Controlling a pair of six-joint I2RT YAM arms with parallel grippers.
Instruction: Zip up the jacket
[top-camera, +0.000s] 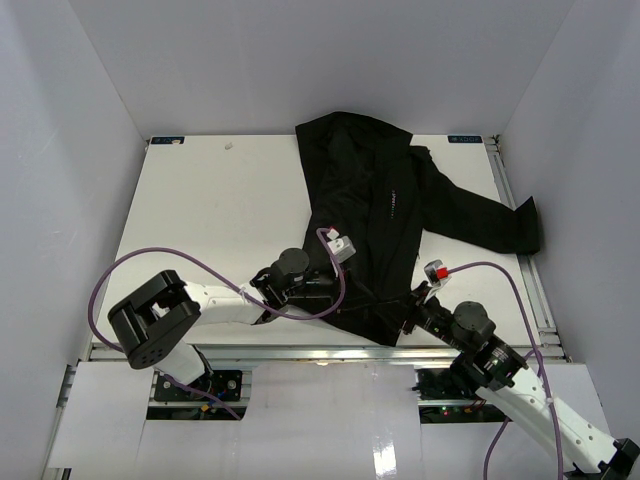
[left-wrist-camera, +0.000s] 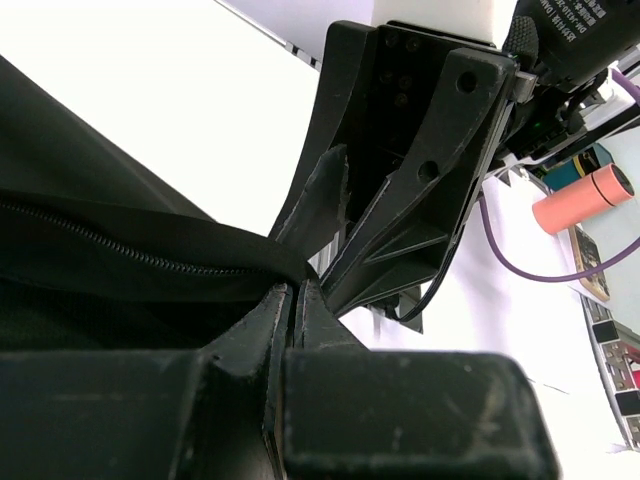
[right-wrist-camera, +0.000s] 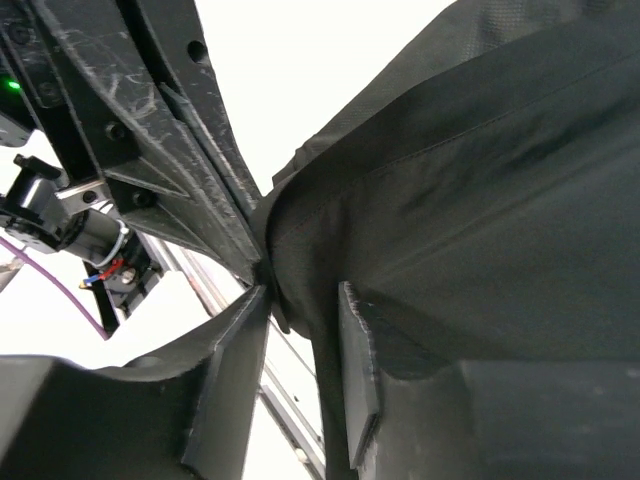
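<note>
While the big, black, slightly shiny cloth jacket (top-camera: 390, 210) is lying spread out on the far right part of the white table (top-camera: 220, 220), the zipping is, by the look of it, only being got ready. A row of zipper teeth (left-wrist-camera: 130, 255) is being seen alone on one edge, not joined to the other side. Near the bottom edge of the jacket, a fold of cloth beside those teeth is being pinched by the left claw (left-wrist-camera: 292, 295), whose two fingers are being pressed tight together on it. Just beside it, the right claw (right-wrist-camera: 305, 300) is being held with its fingers apart, and the jacket's edge is being framed between them without being squeezed. No slider is being shown in any view, so joining the ends and pulling all the way up are probably not yet done.

From above, the whole jacket is being shown, with one sleeve (top-camera: 490, 220) stretched to the right, but the claws' finger tips are being lost against the black cloth. Only from the left wrist are the zipper teeth being shown. From both wrists is the gap between the right claw's fingers being shown plainly.
</note>
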